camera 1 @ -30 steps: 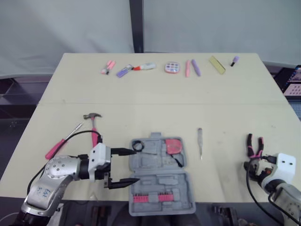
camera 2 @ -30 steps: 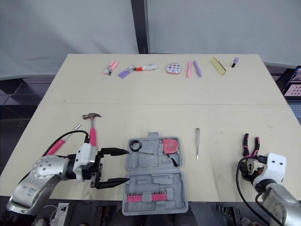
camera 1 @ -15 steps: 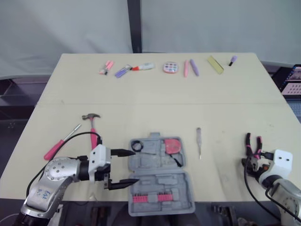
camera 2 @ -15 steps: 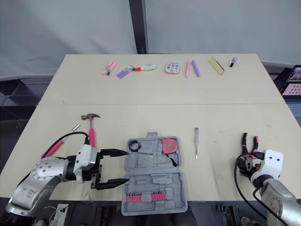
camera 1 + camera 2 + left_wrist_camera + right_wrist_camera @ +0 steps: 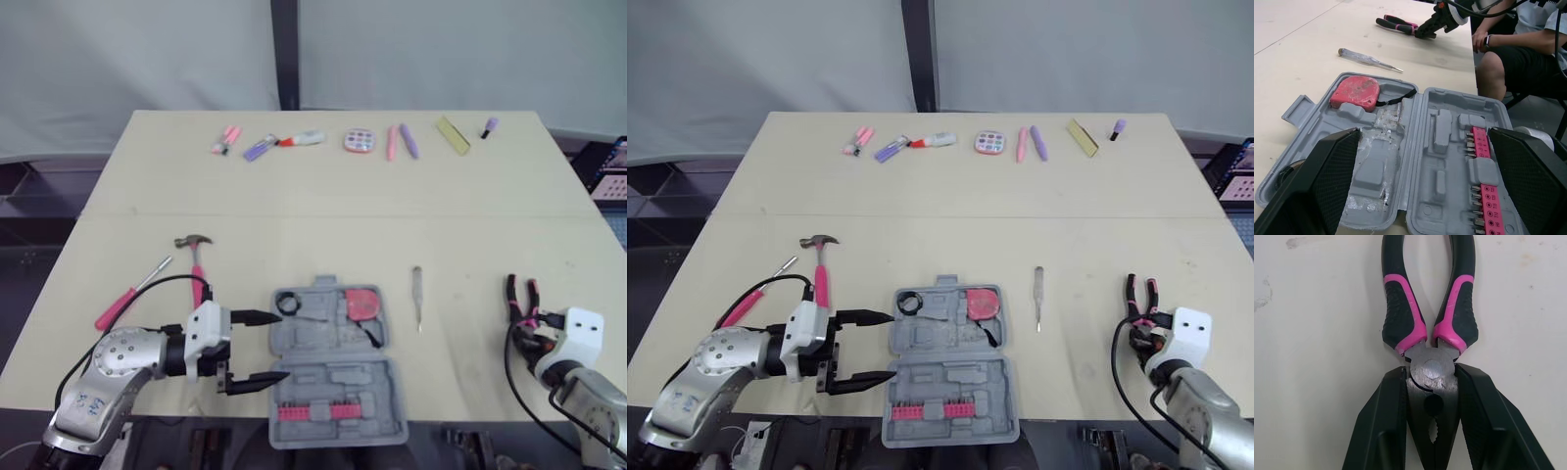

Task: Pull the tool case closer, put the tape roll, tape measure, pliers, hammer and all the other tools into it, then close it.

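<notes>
**Counts.** One grey plastic tool case [image 5: 323, 341] lies open and flat at the lower centre of the head view, on the pale tabletop [image 5: 323, 220]. Its two moulded halves meet along a hinge line across the middle.

- **Upper half:** one red tape measure [image 5: 363, 303] with a black strap, and one small black tape roll [image 5: 287, 304] in the upper-left corner.
- **Lower half:** one pink strip of screwdriver bits [image 5: 315, 411] along its lower edge.

Four tools lie outside the case:

- One pink-handled hammer [image 5: 196, 266] lies at centre left.
- One pink-handled screwdriver [image 5: 130, 294] lies further left, apart from the hammer.
- One slim clear-handled screwdriver [image 5: 417, 297] lies just right of the case.
- One pair of black-and-pink pliers [image 5: 520, 297] lies at the lower right.

A row of eight small items [image 5: 359, 141] runs across the upper part of the frame. One seated person [image 5: 1518, 58] shows beyond the tabletop's edge.

**Grippers.** The left gripper [image 5: 282, 345] is spread wide and holds nothing. Its fingertips reach the case's left edge, one beside each half. The right gripper [image 5: 1432, 377] is closed around the pliers. Its black fingers [image 5: 1383, 426] press on both sides of the steel head just below the pivot, and the handles splay away over the tabletop.
</notes>
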Robot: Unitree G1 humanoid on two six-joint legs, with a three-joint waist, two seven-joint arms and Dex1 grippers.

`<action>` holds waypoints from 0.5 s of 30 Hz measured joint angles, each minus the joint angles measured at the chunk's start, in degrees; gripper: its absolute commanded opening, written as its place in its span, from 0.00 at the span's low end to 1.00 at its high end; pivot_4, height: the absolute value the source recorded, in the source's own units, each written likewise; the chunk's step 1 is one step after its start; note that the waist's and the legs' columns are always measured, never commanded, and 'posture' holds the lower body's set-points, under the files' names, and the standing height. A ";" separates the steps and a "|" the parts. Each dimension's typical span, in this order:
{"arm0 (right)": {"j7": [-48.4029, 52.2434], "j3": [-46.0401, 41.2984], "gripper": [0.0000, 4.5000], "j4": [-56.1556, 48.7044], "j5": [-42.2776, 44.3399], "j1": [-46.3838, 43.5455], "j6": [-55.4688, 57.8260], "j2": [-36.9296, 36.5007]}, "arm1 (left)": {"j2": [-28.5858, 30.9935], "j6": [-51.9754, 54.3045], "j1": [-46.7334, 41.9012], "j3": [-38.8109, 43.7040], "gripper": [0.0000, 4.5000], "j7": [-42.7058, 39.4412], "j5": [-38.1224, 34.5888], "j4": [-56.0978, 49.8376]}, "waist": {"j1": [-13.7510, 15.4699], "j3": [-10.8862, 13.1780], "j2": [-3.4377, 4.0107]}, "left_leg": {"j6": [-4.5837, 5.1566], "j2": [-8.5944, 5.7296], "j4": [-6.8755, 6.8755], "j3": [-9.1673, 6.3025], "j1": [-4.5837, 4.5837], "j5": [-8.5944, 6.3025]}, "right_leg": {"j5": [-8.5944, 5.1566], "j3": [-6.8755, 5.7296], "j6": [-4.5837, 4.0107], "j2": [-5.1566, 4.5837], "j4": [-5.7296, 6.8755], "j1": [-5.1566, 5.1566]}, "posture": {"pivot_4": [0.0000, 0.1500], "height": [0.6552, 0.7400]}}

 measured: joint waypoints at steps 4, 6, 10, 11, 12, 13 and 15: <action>-0.02 0.00 0.21 -0.05 0.00 -0.01 0.11 0.01 | -0.01 0.00 0.00 0.00 1.00 0.02 0.00 0.00 | 0.00 0.00 0.00 | 0.00 0.00 0.00 0.00 0.00 0.00 | 0.00 0.00 0.00 0.00 0.00 0.00 | 1.00 1.00; -0.09 -0.06 0.21 -0.48 0.05 0.04 0.56 0.02 | -0.04 0.00 0.00 0.00 1.00 0.02 0.00 0.00 | 0.01 0.00 0.00 | 0.00 0.00 0.00 0.00 0.00 0.00 | 0.00 0.00 0.00 0.00 0.00 -0.01 | 1.00 1.00; -0.19 -0.45 0.21 -3.93 1.27 0.81 3.85 -0.03 | -0.46 0.12 -0.05 0.02 1.00 0.03 -0.12 0.03 | 0.00 0.02 0.04 | 0.00 0.00 -0.01 0.01 -0.03 0.00 | 0.00 0.00 0.00 0.00 0.01 -0.03 | 1.00 1.00; -0.18 -0.48 0.21 -5.11 1.71 0.87 4.84 -0.24 | -0.46 0.26 -0.07 0.08 1.00 0.00 -0.14 0.06 | 0.00 0.02 0.05 | 0.00 0.00 -0.01 0.01 -0.03 0.00 | 0.00 0.00 0.00 0.00 0.00 -0.03 | 1.00 1.00; 0.08 -0.41 0.21 -6.50 2.18 0.93 6.08 -1.08 | -0.46 0.37 -0.32 0.10 1.00 -0.11 -0.22 0.25 | 0.00 0.03 0.09 | 0.00 0.00 -0.01 0.02 -0.03 0.00 | 0.00 0.01 0.00 0.00 0.01 -0.03 | 1.00 1.00; 1.56 0.42 0.21 -8.68 2.83 1.20 7.88 -4.01 | -0.43 0.46 -0.62 0.39 1.00 -0.39 -0.44 0.58 | 0.01 0.10 0.22 | 0.00 -0.01 0.01 0.05 -0.06 0.00 | 0.00 0.02 0.00 -0.01 0.00 -0.05 | 1.00 1.00; 7.18 4.09 0.21 -13.67 3.71 1.72 9.69 -14.04 | 0.17 0.80 -1.29 1.38 1.00 -1.22 -1.16 1.47 | -0.11 0.12 0.47 | 0.04 -0.03 0.00 0.22 -0.11 0.01 | 0.00 -0.02 0.02 0.00 -0.01 -0.15 | 1.00 1.00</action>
